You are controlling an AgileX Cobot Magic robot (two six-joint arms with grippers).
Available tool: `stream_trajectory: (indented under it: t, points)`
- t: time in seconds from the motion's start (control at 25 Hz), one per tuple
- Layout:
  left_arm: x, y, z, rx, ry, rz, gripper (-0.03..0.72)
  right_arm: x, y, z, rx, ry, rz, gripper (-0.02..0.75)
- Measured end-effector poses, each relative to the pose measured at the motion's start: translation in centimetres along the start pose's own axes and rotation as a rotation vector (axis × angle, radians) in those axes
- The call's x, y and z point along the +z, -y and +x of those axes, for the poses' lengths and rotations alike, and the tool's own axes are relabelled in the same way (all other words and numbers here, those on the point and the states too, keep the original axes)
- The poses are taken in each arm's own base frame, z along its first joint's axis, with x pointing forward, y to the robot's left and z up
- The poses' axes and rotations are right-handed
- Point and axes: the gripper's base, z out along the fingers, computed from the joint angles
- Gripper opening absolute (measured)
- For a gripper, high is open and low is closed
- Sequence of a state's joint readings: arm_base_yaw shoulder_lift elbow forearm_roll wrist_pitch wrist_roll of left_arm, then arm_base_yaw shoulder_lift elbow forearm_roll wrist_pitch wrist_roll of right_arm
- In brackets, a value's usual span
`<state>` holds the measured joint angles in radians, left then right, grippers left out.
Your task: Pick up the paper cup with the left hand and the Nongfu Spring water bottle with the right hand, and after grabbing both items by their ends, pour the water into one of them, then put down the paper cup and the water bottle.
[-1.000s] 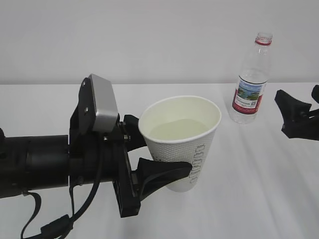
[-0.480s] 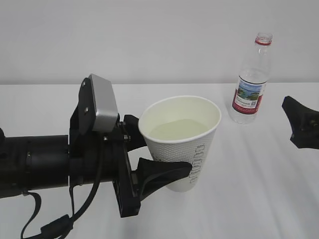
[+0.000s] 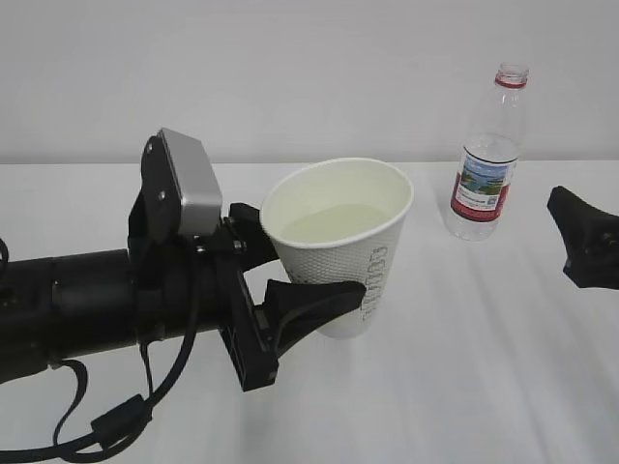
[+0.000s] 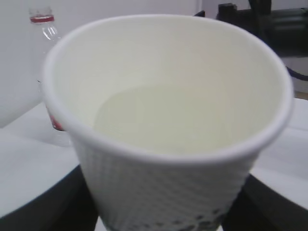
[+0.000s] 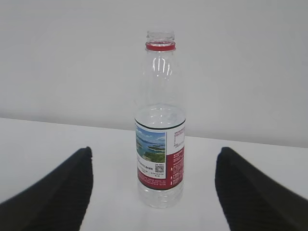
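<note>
My left gripper point(image 3: 324, 275) is shut on the white dimpled paper cup point(image 3: 338, 246), one black finger point(image 3: 309, 302) on each side of its lower wall. The cup leans slightly and holds clear water point(image 3: 334, 220). In the left wrist view the cup point(image 4: 168, 120) fills the frame, with the fingers point(image 4: 48, 207) low at either side. The Nongfu Spring water bottle point(image 3: 488, 155) stands upright and uncapped at the back right. My right gripper point(image 3: 577, 242) is open at the right edge, apart from it. In the right wrist view the bottle point(image 5: 160, 125) stands beyond the spread fingertips point(image 5: 53, 192).
A white table point(image 3: 464, 367) carries everything, with a plain pale wall point(image 3: 290, 77) behind it. The left arm's black body and cable point(image 3: 87, 309) stretch across the lower left. The right arm point(image 4: 269, 24) shows behind the cup in the left wrist view.
The left gripper has raised the cup a little and shifted it left, tilting it slightly. The right gripper drew back to the right, then stayed still. The bottle has not moved.
</note>
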<state>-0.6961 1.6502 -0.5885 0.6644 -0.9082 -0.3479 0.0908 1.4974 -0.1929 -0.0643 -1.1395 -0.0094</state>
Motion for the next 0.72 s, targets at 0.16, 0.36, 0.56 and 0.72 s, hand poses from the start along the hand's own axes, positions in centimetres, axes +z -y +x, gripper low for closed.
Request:
stream_trajectory:
  t: [0.16,0.36,0.56,0.72]
  points:
    - [0.0,-0.5,-0.2,0.005,0.018,-0.055,0.496,0.0,0.0,0.0,0.000,0.000,0.000,0.595]
    - [-0.1,-1.2,-0.3,0.001,0.036,-0.129,0.496,0.0,0.0,0.0,0.009,0.000,0.000,0.595]
    - [-0.2,-1.9,-0.3,-0.007,0.033,-0.199,0.496,0.0,0.0,0.0,0.009,0.000,0.000,0.595]
    - [-0.4,-2.5,-0.3,-0.014,0.036,-0.238,0.496,0.0,0.0,0.0,0.009,0.000,0.000,0.594]
